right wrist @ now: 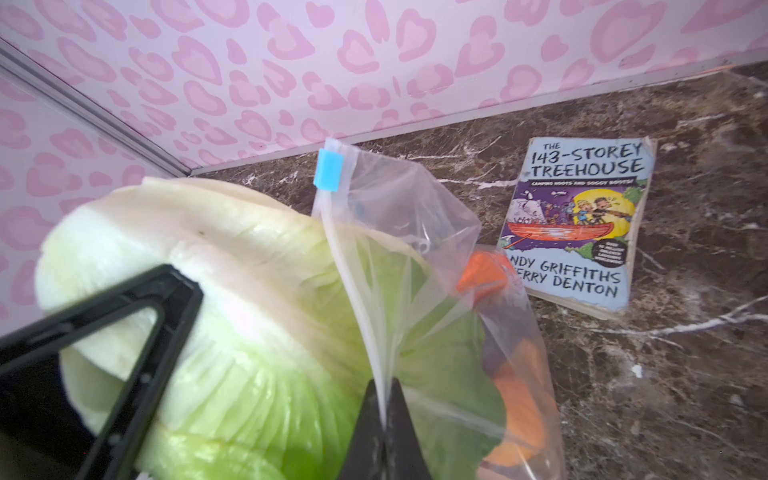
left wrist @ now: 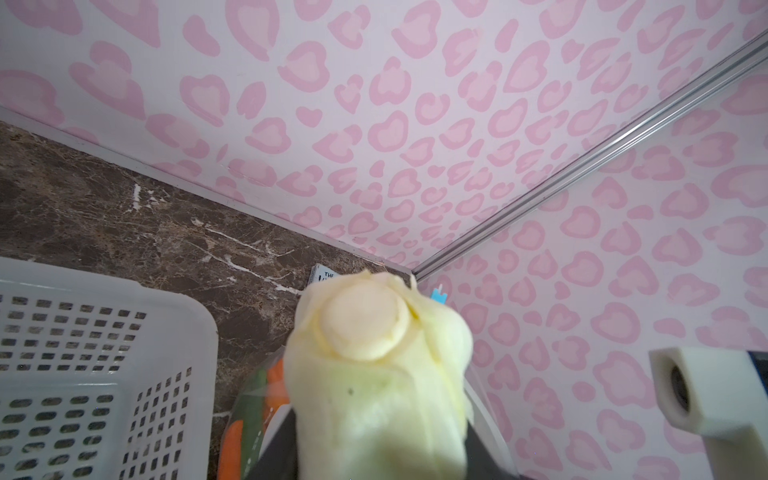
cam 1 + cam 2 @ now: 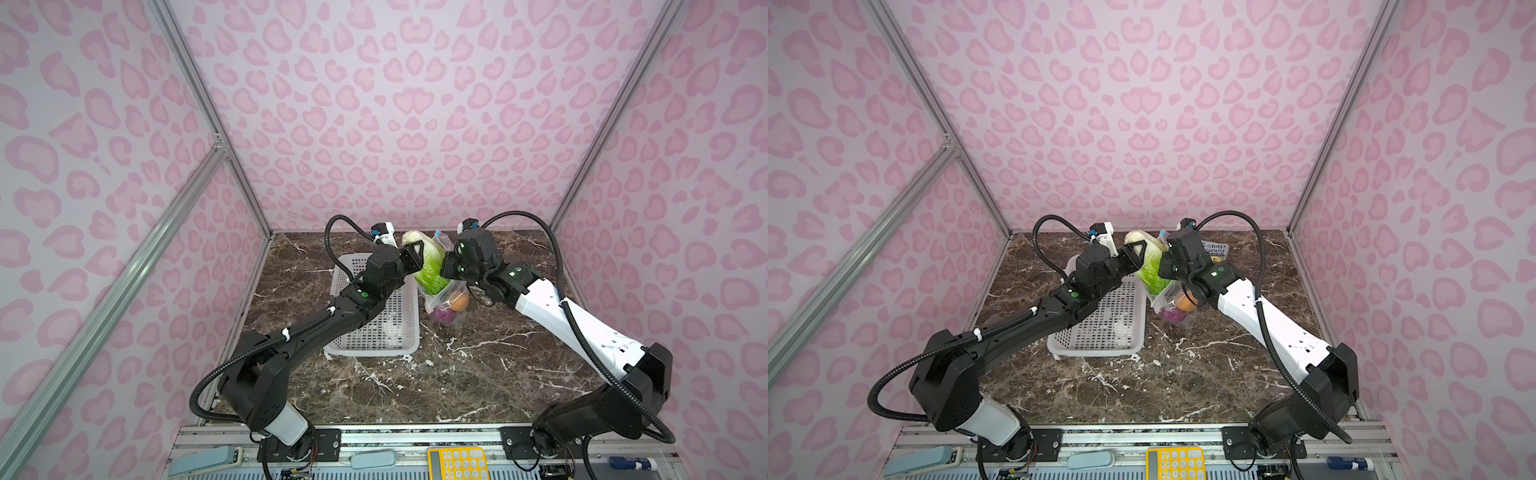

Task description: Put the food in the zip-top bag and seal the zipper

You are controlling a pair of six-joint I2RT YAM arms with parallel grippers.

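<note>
**A:** Top view first. Where's the food?

**B:** Bag stands on the table, just beside the basket at its 3 o'clock. Onion & pumpkin sit low inside. Cabbage is half in, stem end poking out toward 12.

**A:** Grippers?

**B:** Left gripper reaches in from 9, jaws part-open & clamped across the cabbage so it can go in leaf-first. Right gripper comes from 3, at the bag's rim.

**A:** Left wrist cam?

**B:** Mostly cabbage stem. Carrot shows thru the plastic, blue slider just behind the stem.

**A:** Right wrist?

**B:** Fingers pinched fully together on the zipper, which holds the mouth up & open for the cabbage. Slider's parked at the strip's far end, so I'd say unzipped. Book lies flat beyond, not in play.

**A:** Risk?

**B:** Imo the cabbage must go fully down, else it blocks the zip.
</note>
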